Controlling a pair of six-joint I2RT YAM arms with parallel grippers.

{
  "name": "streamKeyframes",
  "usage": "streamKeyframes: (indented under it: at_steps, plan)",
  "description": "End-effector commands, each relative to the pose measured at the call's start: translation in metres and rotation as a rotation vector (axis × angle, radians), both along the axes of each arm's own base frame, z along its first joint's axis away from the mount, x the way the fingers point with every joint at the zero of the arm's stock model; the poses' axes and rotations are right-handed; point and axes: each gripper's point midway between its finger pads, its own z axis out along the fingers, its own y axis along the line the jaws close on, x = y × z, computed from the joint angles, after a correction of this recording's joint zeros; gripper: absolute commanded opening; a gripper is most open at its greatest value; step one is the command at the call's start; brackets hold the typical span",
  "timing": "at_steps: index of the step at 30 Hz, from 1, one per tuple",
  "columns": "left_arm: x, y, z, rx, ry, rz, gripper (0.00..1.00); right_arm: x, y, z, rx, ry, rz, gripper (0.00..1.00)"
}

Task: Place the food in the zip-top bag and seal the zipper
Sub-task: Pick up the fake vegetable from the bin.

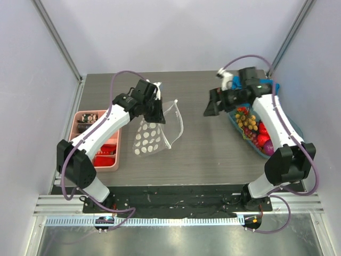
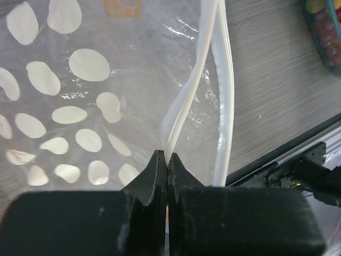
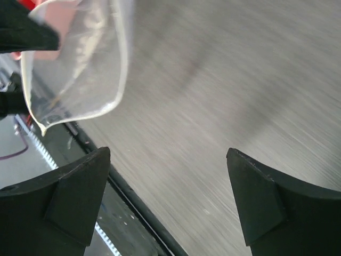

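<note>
My left gripper (image 1: 158, 114) is clamped tight on the zipper (image 2: 184, 104) of the zip-top bag (image 1: 152, 133), holding the mouth edge up left of the table's (image 1: 213, 154) centre. The dotted pouch trails away toward 6 o'clock in the top view. My right gripper (image 1: 210, 109) hangs with jaws spread wide over bare wood, just at 9 o'clock of the blue-tinted tub (image 1: 237, 125). The food (image 1: 256, 130) lies heaped in that tub at the table's 3 o'clock edge, well apart from the bag, and a pink tray (image 1: 74, 125) sits at the 9 o'clock edge.
</note>
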Motion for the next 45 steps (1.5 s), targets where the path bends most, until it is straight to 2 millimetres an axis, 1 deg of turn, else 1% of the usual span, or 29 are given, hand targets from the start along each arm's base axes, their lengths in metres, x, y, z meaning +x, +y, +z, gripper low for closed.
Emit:
streamKeyframes:
  at_steps: [1,3,4,6,7,10,11,12,13,14,16,17,20,24,27,28,32,33,36,37,40,41,45]
  plan:
    - [0.013,-0.022,0.023,-0.106,-0.029,0.014,0.00,0.009,-0.098,0.026,-0.080,-0.014,-0.143,0.96]
    - [0.014,-0.025,0.021,-0.106,-0.033,0.014,0.00,0.014,-0.129,0.034,-0.123,-0.063,-0.186,0.95]
    - [0.015,-0.025,0.022,-0.105,-0.037,0.019,0.00,0.013,-0.155,0.034,-0.140,-0.054,-0.246,0.95]
    - [0.016,-0.026,0.023,-0.108,-0.042,0.021,0.00,0.014,-0.181,0.033,-0.177,-0.062,-0.280,0.96]
    - [0.017,-0.026,0.023,-0.108,-0.044,0.022,0.00,0.011,-0.201,0.029,-0.196,-0.038,-0.326,0.95]
    - [0.017,-0.026,0.019,-0.106,-0.030,0.032,0.00,0.013,-0.233,0.019,-0.263,-0.017,-0.365,0.96]
    - [0.017,-0.028,0.019,-0.112,-0.026,0.031,0.00,0.013,-0.247,0.017,-0.283,-0.016,-0.388,0.96]
    - [0.017,-0.029,0.019,-0.114,-0.021,0.025,0.00,0.014,-0.254,0.014,-0.304,-0.019,-0.384,0.97]
    - [0.017,-0.030,0.018,-0.115,-0.016,0.020,0.00,0.015,-0.266,0.005,-0.349,0.007,-0.392,0.97]
    - [0.016,-0.031,0.019,-0.118,-0.016,0.015,0.00,0.015,-0.274,0.003,-0.375,0.010,-0.400,0.98]
    - [0.017,-0.031,0.022,-0.118,-0.019,0.009,0.00,0.012,-0.291,-0.003,-0.419,0.030,-0.419,0.99]
    - [0.017,-0.031,0.025,-0.120,-0.025,0.006,0.00,0.008,-0.304,-0.005,-0.447,0.045,-0.449,1.00]
    - [0.019,-0.031,0.029,-0.122,-0.044,0.003,0.00,-0.003,-0.321,-0.019,-0.507,0.116,-0.483,1.00]
    - [0.019,-0.033,0.026,-0.129,-0.038,0.000,0.00,-0.006,-0.337,-0.032,-0.573,0.154,-0.502,1.00]
    - [0.016,-0.035,0.023,-0.133,-0.018,-0.010,0.00,-0.004,-0.350,-0.048,-0.625,0.189,-0.497,1.00]
    - [0.016,-0.037,0.024,-0.140,-0.019,-0.015,0.00,0.000,-0.352,-0.052,-0.629,0.186,-0.499,1.00]
    - [0.016,-0.039,0.026,-0.151,-0.019,-0.026,0.00,0.005,-0.348,-0.071,-0.588,0.217,-0.460,1.00]
    - [0.017,-0.039,0.026,-0.150,-0.021,-0.025,0.00,0.006,-0.348,-0.078,-0.582,0.234,-0.444,1.00]
    - [0.017,-0.040,0.026,-0.151,-0.023,-0.028,0.00,0.010,-0.348,-0.090,-0.574,0.257,-0.433,1.00]
    - [0.017,-0.040,0.025,-0.150,-0.020,-0.029,0.00,0.011,-0.346,-0.097,-0.561,0.274,-0.424,1.00]
    - [0.016,-0.040,0.025,-0.151,-0.024,-0.033,0.00,0.013,-0.340,-0.109,-0.536,0.295,-0.402,1.00]
    - [0.016,-0.039,0.024,-0.148,-0.024,-0.031,0.00,0.013,-0.335,-0.114,-0.535,0.306,-0.386,1.00]
    - [0.016,-0.037,0.021,-0.137,-0.023,-0.033,0.00,0.014,-0.329,-0.127,-0.525,0.314,-0.376,1.00]
